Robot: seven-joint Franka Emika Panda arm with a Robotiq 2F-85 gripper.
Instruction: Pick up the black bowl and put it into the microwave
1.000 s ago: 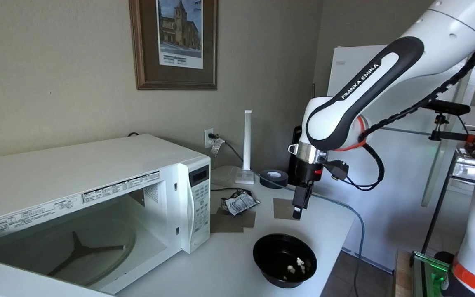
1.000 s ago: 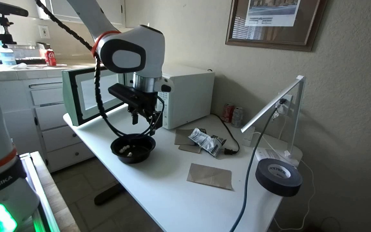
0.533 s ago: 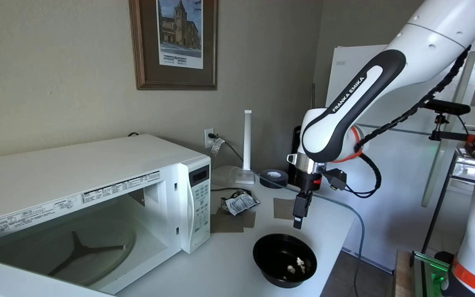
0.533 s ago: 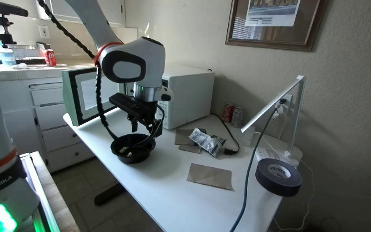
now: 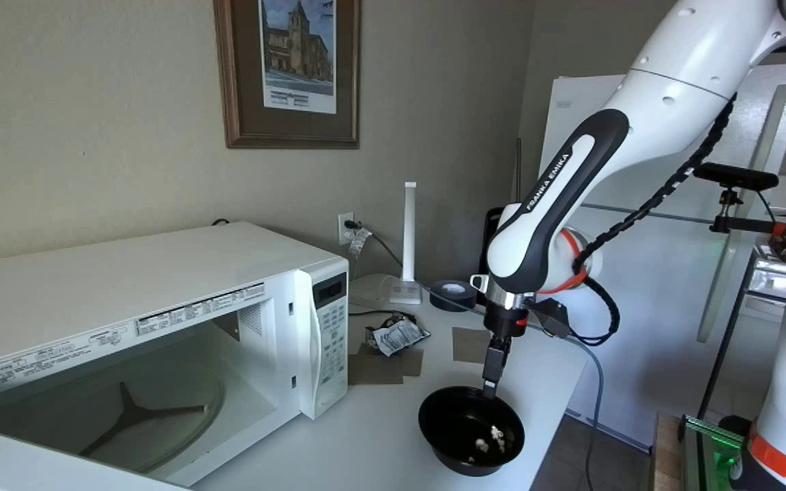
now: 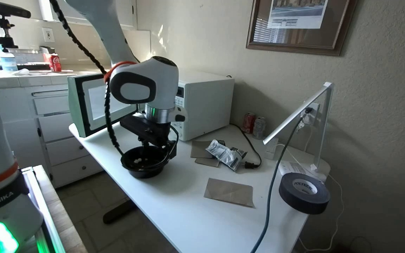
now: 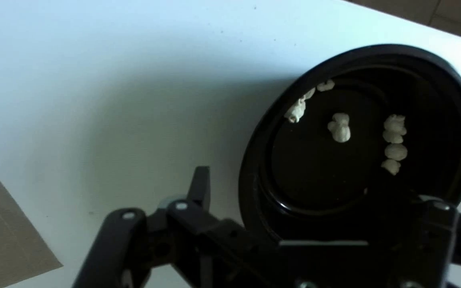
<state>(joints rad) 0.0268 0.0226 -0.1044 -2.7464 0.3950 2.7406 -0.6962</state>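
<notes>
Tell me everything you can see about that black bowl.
The black bowl looks like glossy plastic, round, with sides tapering to a narrower base and a ridge ringing the flat floor inside. It stands upright on the white table, near an edge, apart from the open microwave. Several pale, popcorn-like pieces lie in it. The open gripper is at its rim, one finger outside and the other apparently over the inside; contact with the bowl can't be confirmed.

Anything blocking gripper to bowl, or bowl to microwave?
Nothing visible between the gripper and the black bowl; it hangs right at the bowl. Toward the microwave, the door stands open and no loose object shows in the way. The control panel sits on the bowl's side, so the carry may need to round it.
</notes>
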